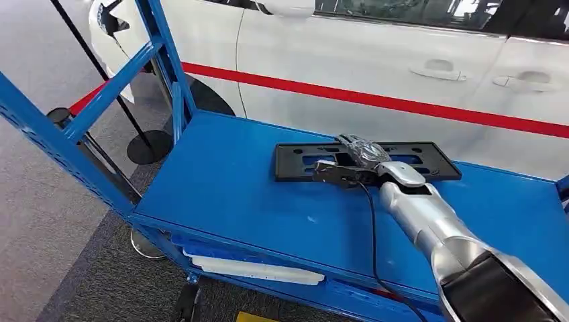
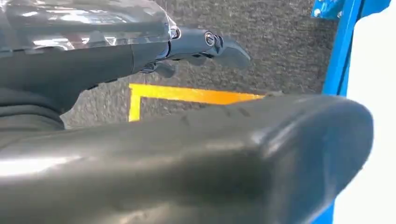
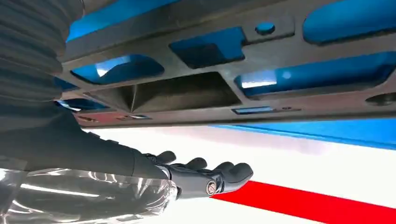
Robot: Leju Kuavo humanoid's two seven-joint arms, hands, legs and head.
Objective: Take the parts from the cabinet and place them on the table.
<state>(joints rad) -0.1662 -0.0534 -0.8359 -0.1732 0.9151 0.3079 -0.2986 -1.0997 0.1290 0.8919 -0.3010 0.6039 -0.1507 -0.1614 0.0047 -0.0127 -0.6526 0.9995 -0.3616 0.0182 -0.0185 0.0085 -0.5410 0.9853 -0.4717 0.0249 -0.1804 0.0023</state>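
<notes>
Blue steel everywhere: a blue cart with a flat top shelf, and lying flat on it, toward the far edge, a black plastic frame with cut-out windows that let the blue show through. Over it reaches the silver right arm, and the right hand sits low on the middle of the frame, its wrist camera out to one side over the near rail, darker fingers lying across the far rail. From the right wrist camera the frame looms close and the fingers stretch out straight and together, palm open, nothing clamped between them; whether they press on the plastic I cannot tell. Behind the cart stands a white car with a red stripe along its doors. Down by the left wrist, the left hand hangs over grey carpet and a yellow floor line, fingers extended and holding nothing, a blue post just beside it
</notes>
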